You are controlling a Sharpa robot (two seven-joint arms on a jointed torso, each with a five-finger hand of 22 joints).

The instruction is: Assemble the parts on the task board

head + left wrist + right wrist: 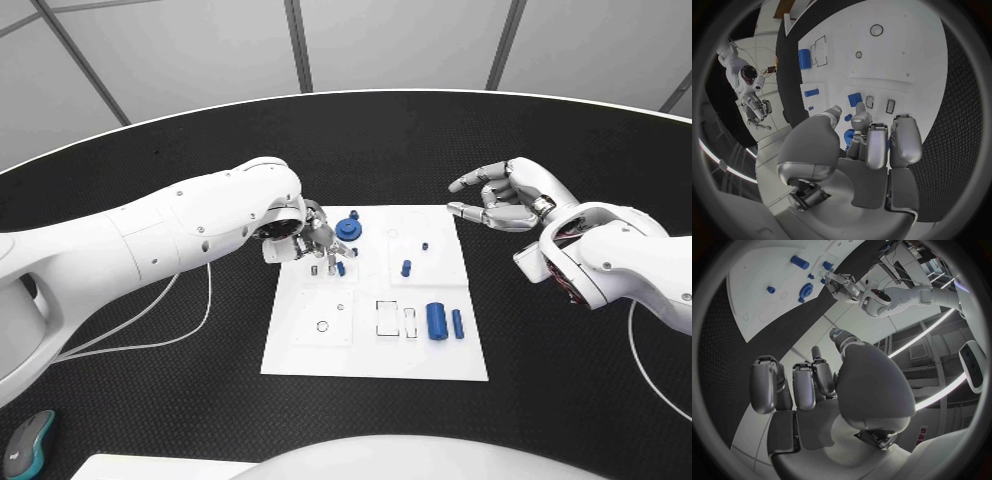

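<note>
The white task board (pixel 372 345) lies mid-table. My left hand (pixel 317 238) hangs over its far left corner, fingers curled down beside a blue round knob (pixel 348 230). In the left wrist view, blue (pixel 849 135) shows between the thumb and fingers of that hand (pixel 864 150); whether it grips it I cannot tell. A small blue peg (pixel 340 268) stands just under the fingertips. A thick blue cylinder (pixel 436 321) and a thin one (pixel 457 322) lie near the board's right edge. My right hand (pixel 500 196) hovers off the far right corner, holding nothing, fingers loosely bent.
Small blue pegs (pixel 405 267) stand mid-board beside empty slots (pixel 387 317). A cable (pixel 195 318) trails left of the board. A teal object (pixel 29 446) lies at the near left. The table's white rim (pixel 144 115) curves round the back.
</note>
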